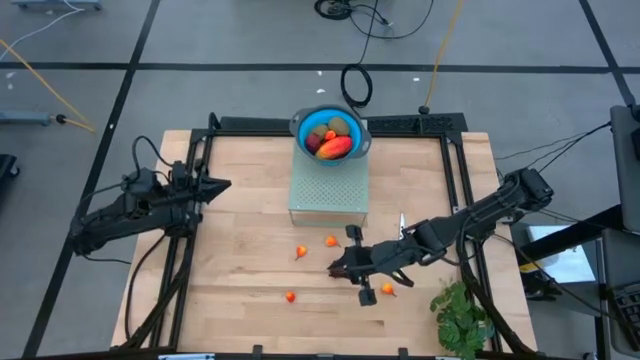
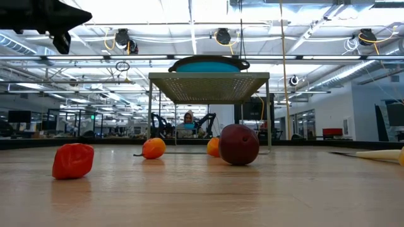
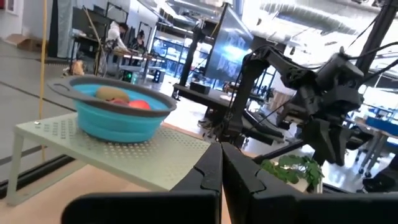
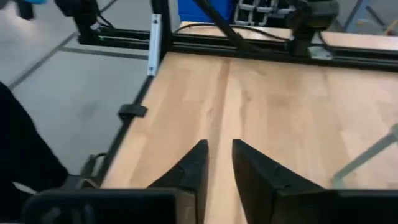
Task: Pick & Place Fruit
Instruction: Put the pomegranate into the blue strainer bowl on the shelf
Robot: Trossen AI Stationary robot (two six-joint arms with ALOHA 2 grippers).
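High view: blue bowl (image 1: 331, 133) sits on a pale perforated rack (image 1: 329, 186) at the far middle of the wood surface (image 1: 245, 230), holding the mango (image 1: 335, 148), two brown kiwis (image 1: 339, 126) and a small orange piece. Right gripper (image 1: 338, 268) is well above the near middle of the surface; right wrist view shows its jaws slightly apart with bare wood in the gap, pinching nothing. Left gripper (image 1: 222, 184) hangs at the left side, well apart from the fruit, jaws pressed together, empty, as in the left wrist view (image 3: 221, 163). Small orange pieces lie loose on the surface: one (image 1: 301, 252) and another (image 1: 331, 241) just beyond the right gripper, one (image 1: 290, 296) nearer the front edge, one (image 1: 388, 290) by the right arm. Low view: a dark-red ball (image 2: 238, 144) rests on the surface near the rack's legs, with orange pieces (image 2: 153, 148) beside it and a red one (image 2: 72, 161) closer to the camera. Green leafy bunch (image 1: 462, 315) lies at the near right corner.
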